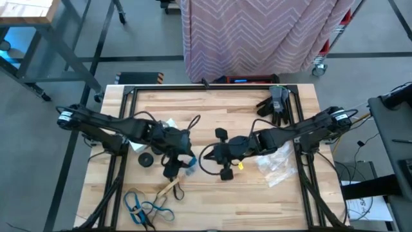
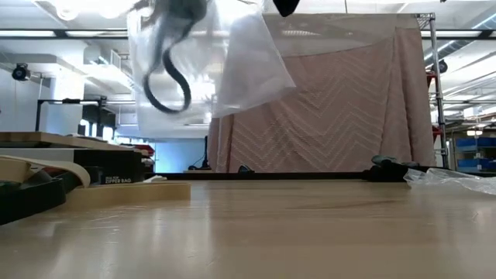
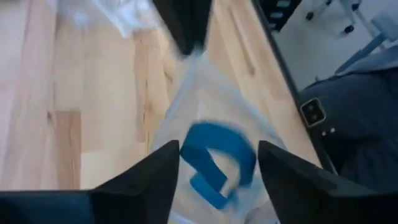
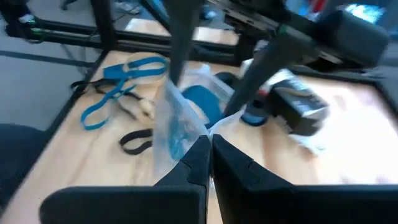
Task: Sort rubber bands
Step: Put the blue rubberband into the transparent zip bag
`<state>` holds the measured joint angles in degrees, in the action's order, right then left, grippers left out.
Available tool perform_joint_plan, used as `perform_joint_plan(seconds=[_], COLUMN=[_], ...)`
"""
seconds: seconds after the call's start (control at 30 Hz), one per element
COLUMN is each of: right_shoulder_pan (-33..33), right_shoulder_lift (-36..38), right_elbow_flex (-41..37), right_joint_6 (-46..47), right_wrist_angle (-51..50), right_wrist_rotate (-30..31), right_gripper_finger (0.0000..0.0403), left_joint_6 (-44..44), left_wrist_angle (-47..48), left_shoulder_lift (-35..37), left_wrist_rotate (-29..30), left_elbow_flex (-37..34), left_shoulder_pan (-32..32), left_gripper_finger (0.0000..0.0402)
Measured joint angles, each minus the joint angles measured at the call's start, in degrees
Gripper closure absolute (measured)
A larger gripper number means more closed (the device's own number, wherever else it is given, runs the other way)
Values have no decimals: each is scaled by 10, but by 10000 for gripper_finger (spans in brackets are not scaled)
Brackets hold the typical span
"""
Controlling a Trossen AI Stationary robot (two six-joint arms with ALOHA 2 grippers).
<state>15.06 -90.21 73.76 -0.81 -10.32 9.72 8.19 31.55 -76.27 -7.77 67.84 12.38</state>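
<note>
A clear plastic bag [image 3: 205, 99] hangs above the table's middle between my two grippers, lifted clear in the low view [image 2: 232, 62]. A blue rubber band [image 3: 217, 155] lies inside it. My right gripper [image 4: 210, 146] is shut on the bag. My left gripper [image 3: 217, 180] is open, one finger on each side of the bag. More blue bands [image 1: 149, 207] and a tan band [image 1: 168, 187] lie by the near edge. A black band [image 1: 205, 161] lies beside the tan band. My left gripper has its open fingers [image 4: 177, 50] against the bag's upper part, but I cannot tell whether they touch the film. My right gripper pinches the bag's edge [image 4: 202, 132] between its two shut fingers, coming level from the table's right. The bag is clear of the table.
Dark grey gloves [image 1: 273, 103] lie at the far right corner. Spare clear bags [image 1: 278, 162] lie under the right arm. A small black round object [image 1: 146, 159] sits below the left arm. A zipper-bag box [image 2: 116, 167] lies at the table's side in the low view.
</note>
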Motion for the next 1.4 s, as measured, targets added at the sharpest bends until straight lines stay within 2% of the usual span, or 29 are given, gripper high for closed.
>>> perform_joint_plan(seconds=[0.1,0.5,0.67,0.77,1.03,1.23,1.4], right_shoulder_pan=[7,27,40,44,45,48,55], right_shoulder_lift=[4,2,2,2,-4,-2,-1], right_elbow_flex=[0,0,0,0,-21,-45,-48], right_joint_6=[-18,-45,-91,-85,52,150,164], right_wrist_angle=[3,11,4,-28,-125,-138,-126], right_wrist_rotate=[36,76,143,169,170,175,175], right_gripper_finger=[403,403,403,403,403,403,403], left_joint_6=[-6,-27,15,55,197,362,486], left_wrist_angle=[3,56,97,149,245,331,339], left_shoulder_lift=[7,14,20,22,22,22,14], left_wrist_rotate=[7,49,67,93,133,120,111], left_elbow_flex=[20,65,65,65,65,63,60], left_shoulder_pan=[7,20,33,51,114,191,255], left_gripper_finger=[172,143,134,128,115,122,142])
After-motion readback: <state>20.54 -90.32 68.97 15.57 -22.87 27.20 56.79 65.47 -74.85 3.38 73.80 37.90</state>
